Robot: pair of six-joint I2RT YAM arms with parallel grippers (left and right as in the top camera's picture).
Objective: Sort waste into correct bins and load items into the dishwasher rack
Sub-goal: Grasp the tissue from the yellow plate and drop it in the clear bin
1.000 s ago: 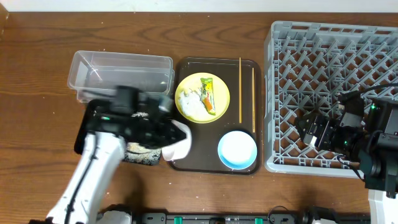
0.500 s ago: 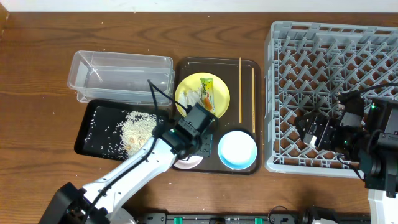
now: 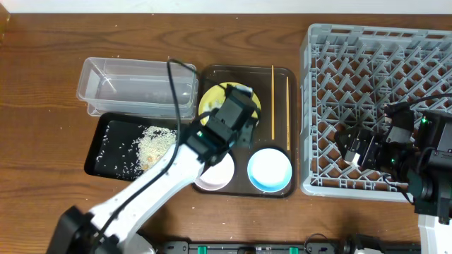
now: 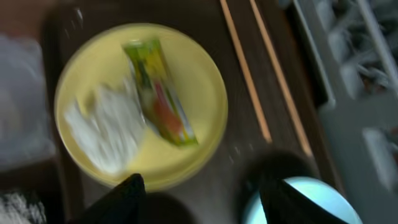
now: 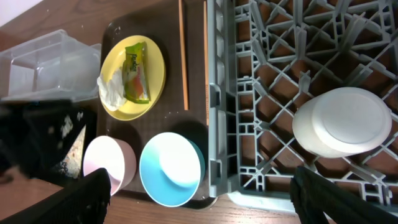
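The left claw (image 4: 200,190) hangs over the near edge of the yellow plate (image 4: 199,81), fingers part open and holding nothing. On the plate the snack wrapper (image 4: 158,93) lies flat, with the crumpled tissue (image 4: 106,127) touching its left side. The plate sits at the far end of the brown serving tray (image 3: 282,144), and the two chopsticks (image 4: 245,71) lie just to its right. The white bowl (image 3: 217,175) and the blue bowl (image 3: 269,169) sit at the tray's near end. Left of the serving tray, the rice scraps (image 3: 152,144) are heaped in the black tray (image 3: 106,134), and the clear tub (image 3: 134,81) lies just beyond it on the bench (image 3: 42,106). The right claw (image 3: 355,149) hovers open and empty over the dishwasher rack (image 3: 381,56), above a white round dish (image 5: 348,121) lying there.

The likely next step is lifting waste off the plate, and it has several risks:
- With fingers part open, a grab could catch wrapper and tissue together, so both would land in one bin.
- The wrapper is thin and flat, so the fingers may skid over it or press on the plate.
- A shoved plate could knock the chopsticks askew.
- The wrist view is blurred, so aim is hard to judge
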